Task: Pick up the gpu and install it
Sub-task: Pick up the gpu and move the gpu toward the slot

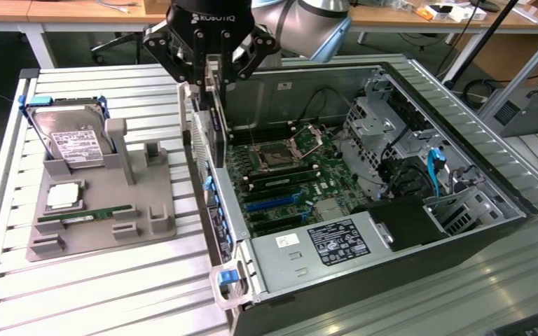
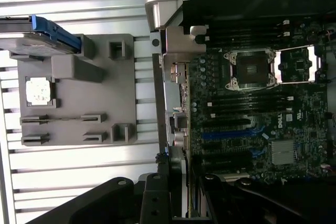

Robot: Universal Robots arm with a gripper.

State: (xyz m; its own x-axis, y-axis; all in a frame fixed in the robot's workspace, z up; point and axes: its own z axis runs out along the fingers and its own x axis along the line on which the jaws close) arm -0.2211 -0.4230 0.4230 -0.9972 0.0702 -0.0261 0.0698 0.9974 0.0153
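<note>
My gripper [image 1: 211, 82] is shut on the gpu [image 1: 202, 136], a thin card with a perforated silvery bracket. The card hangs upright, edge down, just above the rear wall of the open computer case [image 1: 279, 252]. It is over the near side of the motherboard [image 1: 279, 175], where the blue expansion slots [image 1: 274, 203] lie. In the wrist view the gpu [image 2: 176, 108] is seen edge-on, reaching out from my gripper [image 2: 178, 182] along the case's rear wall, beside the motherboard [image 2: 252, 114].
At the exterior view's left, a grey fixture tray [image 1: 101, 203] carries a hard drive [image 1: 73, 136], a processor chip [image 1: 64, 196] and a green memory stick [image 1: 87, 213]. The case's power supply [image 1: 344, 241] and drive cage [image 1: 391, 140] rise around the motherboard. The ribbed table [image 1: 110, 294] lies around the tray.
</note>
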